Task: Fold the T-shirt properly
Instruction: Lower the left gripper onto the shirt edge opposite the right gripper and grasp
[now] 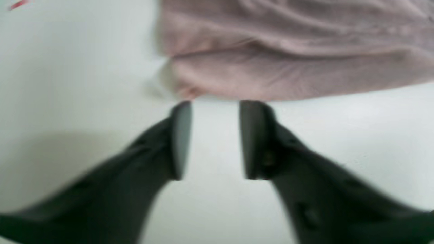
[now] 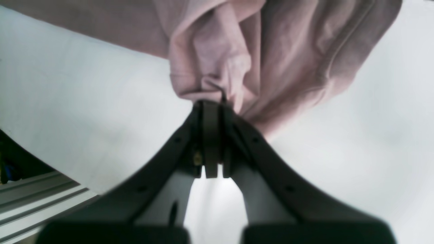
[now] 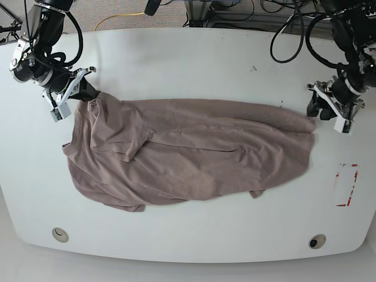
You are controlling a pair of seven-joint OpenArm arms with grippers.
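lying spread across the middle of the white surface (image 3: pixel 188 53): the t-shirt (image 3: pixel 194 158), mauve, half doubled over lengthwise, with a sleeve flopped on top near the base view's left end and wrinkles along the far fold.

right end effector (image 2: pixel 213 103) clamped tight on a bunched corner of cloth at the upper left end in the base view, fabric puckered right at the tips. left end effector (image 1: pixel 215 103) parted to a middling gap with nothing between the tips, hovering just shy of the shirt's edge at the opposite end, bare surface visible through the gap.

judged step: one long fold laid down, far-end corner freed, other corner not yet let go.

to do it well:
- lower the held corner flat before letting go, so no ridge forms.
- keep light tension toward the held end while setting down, to pull out the creases along the far fold.
- line up the top layer's edge with the layer beneath; the near hem looks uneven and curved.
- tuck the loose sleeve inside the outline before any crosswise fold.
- lift the empty end effector straight clear, avoiding a snag on the hem.
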